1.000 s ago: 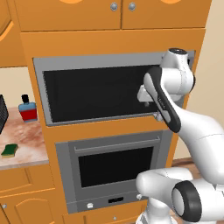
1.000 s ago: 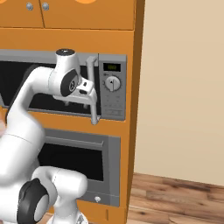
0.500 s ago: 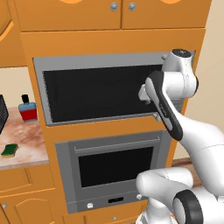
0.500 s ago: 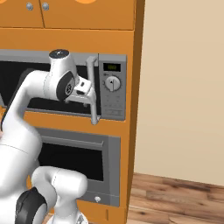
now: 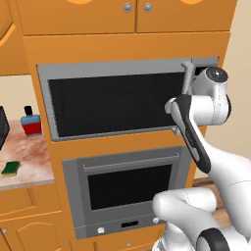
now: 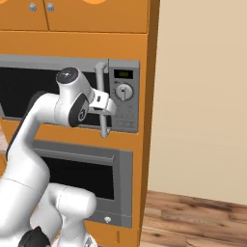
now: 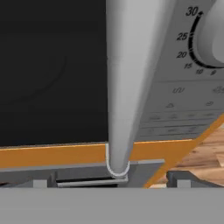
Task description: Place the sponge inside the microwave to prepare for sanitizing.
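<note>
Sponge (image 5: 10,168) is sitting flat on the table (image 5: 29,162) at far left of the left base view, near its front edge, green face up, untouched, well apart from the arm. Likely light, soft, compressible; a pinch across the short sides, coming from above, should hold it, and it shouldn't slip much.

Going near to far. Closest to the hand camera, the bar handle (image 7: 124,87) is running up the middle of the hand view, its lower end just above the end effector's tips. The end effector (image 6: 102,107) is sitting at the handle (image 6: 102,99) in the right base view; whether its fingers are spread or clamped on the bar, cannot tell, tips barely showing. Behind the handle, the microwave (image 5: 112,103) with dark glass door, looking closed or nearly so. Dial (image 6: 124,91) and display on the side panel to the right. Below, the oven (image 5: 128,188). Off left on the table, a blue-and-red bottle (image 5: 31,122) behind the sponge.

Versus a second ago: the arm's elbow and wrist are riding a bit further out and right, hand staying at the handle. Door hardly changed. Sponge and bottle not moved.
</note>
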Tool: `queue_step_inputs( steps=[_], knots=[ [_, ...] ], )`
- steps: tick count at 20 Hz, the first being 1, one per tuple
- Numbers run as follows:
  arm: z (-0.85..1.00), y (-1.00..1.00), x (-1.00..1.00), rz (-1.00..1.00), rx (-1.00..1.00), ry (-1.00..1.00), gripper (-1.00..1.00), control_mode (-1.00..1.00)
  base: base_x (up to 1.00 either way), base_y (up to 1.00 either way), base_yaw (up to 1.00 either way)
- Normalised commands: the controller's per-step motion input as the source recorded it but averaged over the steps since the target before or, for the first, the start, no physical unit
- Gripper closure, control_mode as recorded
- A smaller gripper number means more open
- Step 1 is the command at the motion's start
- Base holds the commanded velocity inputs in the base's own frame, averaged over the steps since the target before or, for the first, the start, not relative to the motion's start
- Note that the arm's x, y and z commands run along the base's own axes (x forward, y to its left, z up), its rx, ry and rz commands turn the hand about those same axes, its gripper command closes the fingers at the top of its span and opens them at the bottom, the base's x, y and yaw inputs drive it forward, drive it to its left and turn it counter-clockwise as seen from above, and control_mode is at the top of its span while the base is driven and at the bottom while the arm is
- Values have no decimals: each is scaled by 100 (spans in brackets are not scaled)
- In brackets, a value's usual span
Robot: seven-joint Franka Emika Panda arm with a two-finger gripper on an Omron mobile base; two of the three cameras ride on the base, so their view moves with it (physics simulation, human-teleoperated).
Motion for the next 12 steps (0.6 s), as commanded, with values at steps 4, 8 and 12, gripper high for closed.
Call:
queue_step_inputs(
  steps=[4, 8, 12],
  knots=[
    [0, -1, 13, 0, -2, -6, -100, -100, 0, 0, 0],
    [0, 0, 32, 0, 0, -1, -100, -100, 0, 0, 0],
    [0, -10, 34, 0, 0, 0, -100, -100, 0, 0, 0]
  ],
)
